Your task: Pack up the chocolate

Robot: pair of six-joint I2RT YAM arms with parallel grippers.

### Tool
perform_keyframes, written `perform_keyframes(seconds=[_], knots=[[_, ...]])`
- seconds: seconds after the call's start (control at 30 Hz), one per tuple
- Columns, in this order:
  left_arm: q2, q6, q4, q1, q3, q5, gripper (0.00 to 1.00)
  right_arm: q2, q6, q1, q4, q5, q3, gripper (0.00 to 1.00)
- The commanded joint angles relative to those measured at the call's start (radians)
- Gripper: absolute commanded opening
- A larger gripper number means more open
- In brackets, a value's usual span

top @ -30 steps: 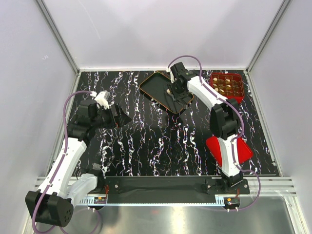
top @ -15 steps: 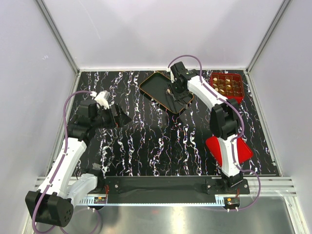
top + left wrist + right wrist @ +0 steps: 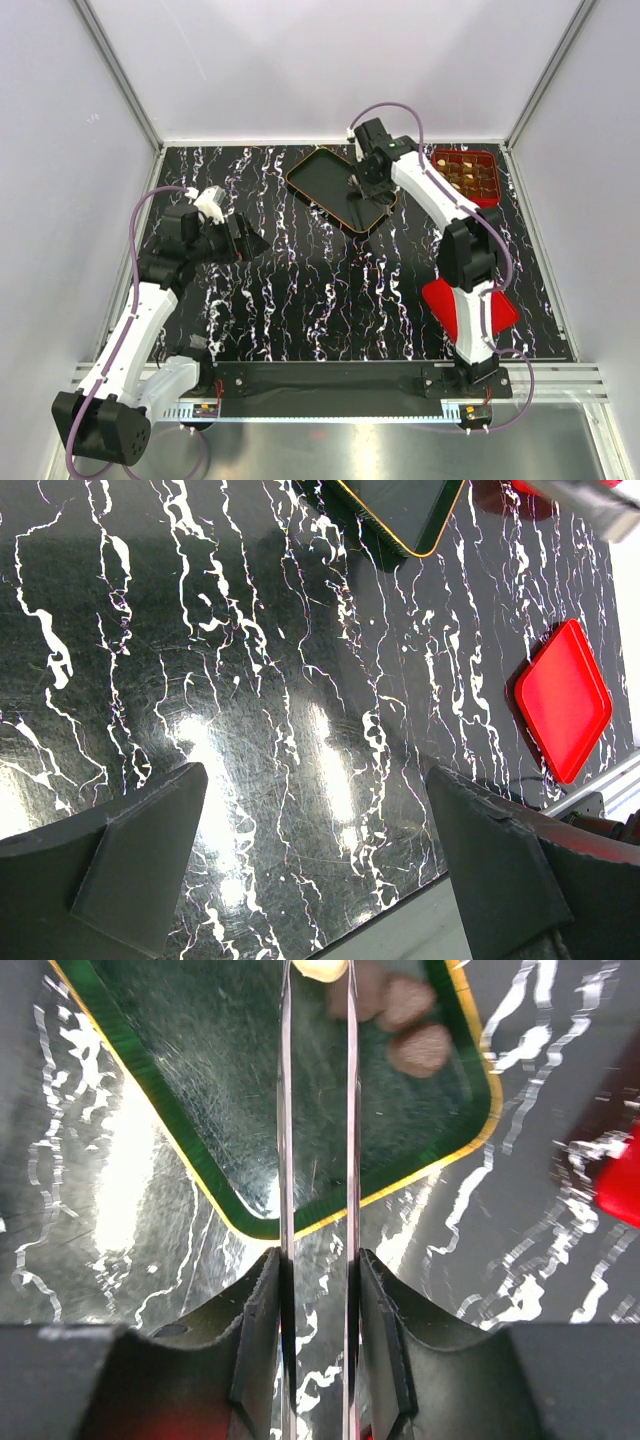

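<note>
A cream-white chocolate [image 3: 318, 968] sits between the tips of my right gripper's [image 3: 318, 972] long thin metal blades, at the top edge of the right wrist view, and the blades are shut on it. Beside it, brown chocolates [image 3: 418, 1048] lie in the corner of the black tray [image 3: 205, 1165] with the orange rim. In the top view this gripper [image 3: 358, 185] hangs over the tray's right part [image 3: 318, 172]. More chocolates fill cells of the red gridded box [image 3: 465, 175] at the back right. My left gripper [image 3: 245, 242] hovers open and empty over the left of the table.
The flat red lid [image 3: 470, 305] lies at the front right, partly under the right arm, and also shows in the left wrist view [image 3: 565, 700]. Grey walls with metal posts enclose the black marbled table [image 3: 320, 290]. The table's near edge runs well away from the left gripper [image 3: 320, 870].
The right wrist has shifted up and to the right over the tray, and its blades have narrowed around the cream chocolate. The left arm has not moved.
</note>
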Motion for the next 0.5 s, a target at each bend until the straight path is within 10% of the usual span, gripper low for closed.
perform_keyframes(seconds=[0.0,0.47], knots=[[-0.024,0.018,0.031,0.002,0.005,-0.007,0.99,-0.157,0.032,-0.026,0.000,0.057,0.036,0.37],[-0.027,0.017,0.036,0.002,0.003,0.002,0.99,-0.336,0.135,-0.440,0.087,0.101,-0.268,0.36]])
